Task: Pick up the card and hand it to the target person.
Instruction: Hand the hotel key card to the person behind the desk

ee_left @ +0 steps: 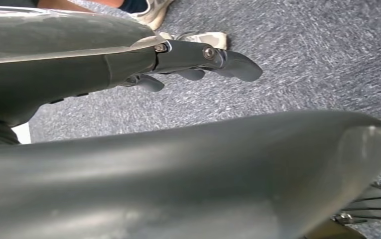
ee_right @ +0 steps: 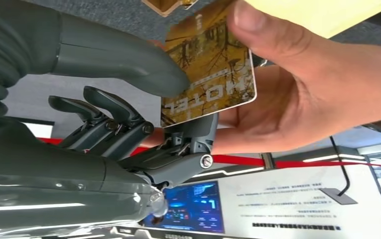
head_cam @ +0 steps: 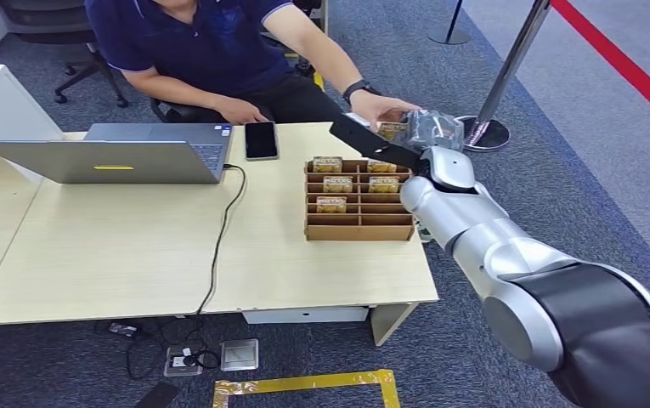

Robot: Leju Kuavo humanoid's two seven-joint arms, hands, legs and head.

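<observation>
Silver laptop [head_cam: 117, 153]: stood open at the left end of the pale wooden table [head_cam: 117, 255], screen back facing the camera.
Black cable [head_cam: 219, 246]: ran from the laptop's side across the tabletop and dropped over the near edge to the grey carpet.
Black phone [head_cam: 261, 139]: lay flat on the table just beside the laptop, near the far edge.
Person in a dark blue polo shirt [head_cam: 202, 42]: sat behind the table, one hand resting near the phone, the other arm stretched toward the robot's right hand.
Brown cardboard tray with slotted compartments [head_cam: 359, 201]: sat on the right part of the table, with several yellow-printed cards lying in its far rows.
Left hand [ee_left: 198, 62]: hung over the grey carpet with its dark fingers loosely curved and nothing in them; whether they were spread or curled in, I could not tell.
Right hand [ee_right: 123, 99]: was raised beyond the tray's far right corner, grey thumb pressing the card against its dark fingers.
Golden-yellow hotel card with a tree print [ee_right: 210, 74]: was pinched in the right hand, lifted clear of the tray.
Person's hand [ee_right: 303, 94]: gripped the card's other end, thumb on its face, palm underneath.
Red and chrome barrier post [head_cam: 508, 68]: stood on the carpet right of the table.
</observation>
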